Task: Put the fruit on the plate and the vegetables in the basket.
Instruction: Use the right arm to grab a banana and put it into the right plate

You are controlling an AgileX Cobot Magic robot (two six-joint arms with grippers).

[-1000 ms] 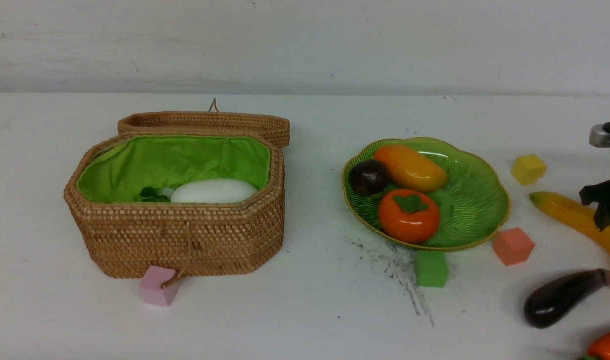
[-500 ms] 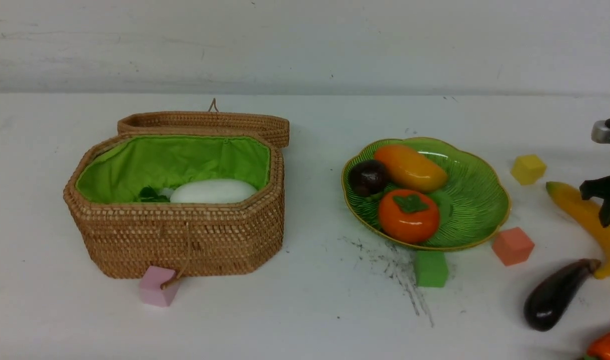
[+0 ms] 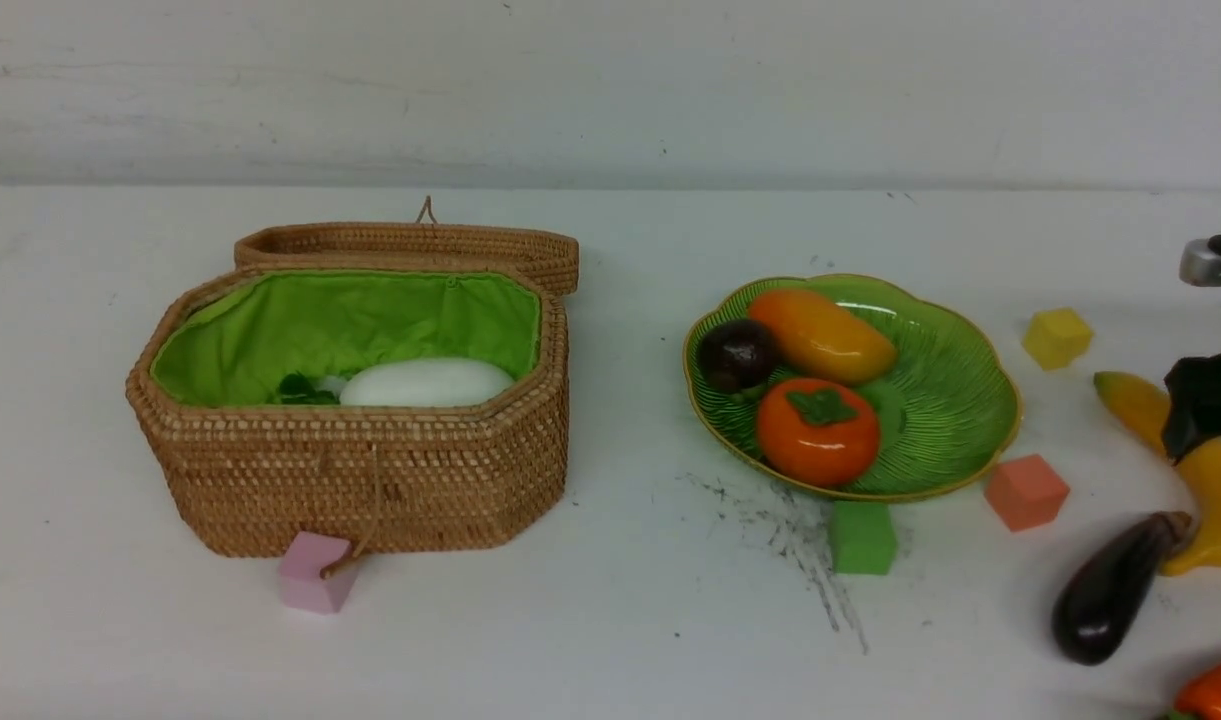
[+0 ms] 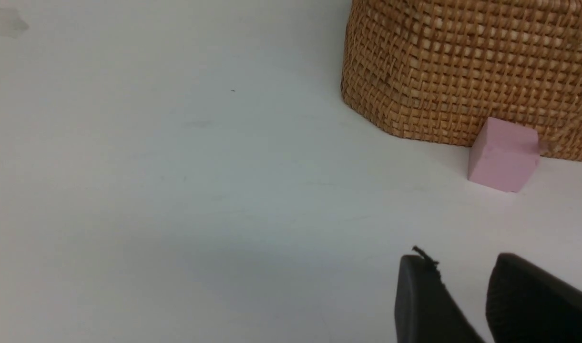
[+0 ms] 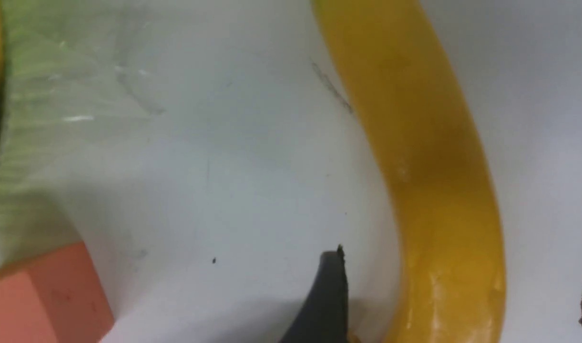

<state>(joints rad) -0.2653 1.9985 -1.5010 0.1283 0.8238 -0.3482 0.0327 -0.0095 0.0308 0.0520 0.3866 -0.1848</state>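
The open basket [image 3: 370, 480] holds the white radish [image 3: 428, 382]. On the green plate [image 3: 955, 400] lie the mangosteen [image 3: 736, 354], the mango [image 3: 822, 336] and the persimmon [image 3: 818, 432]. The banana [image 3: 1215, 490] lies on the table right of the plate. My right gripper [image 3: 1205, 410] stands over it, open; in the right wrist view its jaws [image 5: 462, 267] straddle the banana [image 5: 429, 166] with gaps on both sides. The eggplant [image 3: 1110, 590] touches the banana's near end. The pepper [image 3: 1215, 695] shows at the near right corner. My left gripper [image 4: 462, 267] hovers over bare table, narrowly open and empty.
A pink cube [image 3: 313, 585] leans against the basket's front, near my left gripper in the left wrist view [image 4: 504, 155]. A green cube [image 3: 862, 537] and a salmon cube [image 3: 1026, 491] sit at the plate's near rim, and a yellow cube [image 3: 1057, 337] behind the banana.
The banana has slid right and swung to point more away from me, nudging the eggplant's stem end. My right gripper's jaws have spread wide around it.
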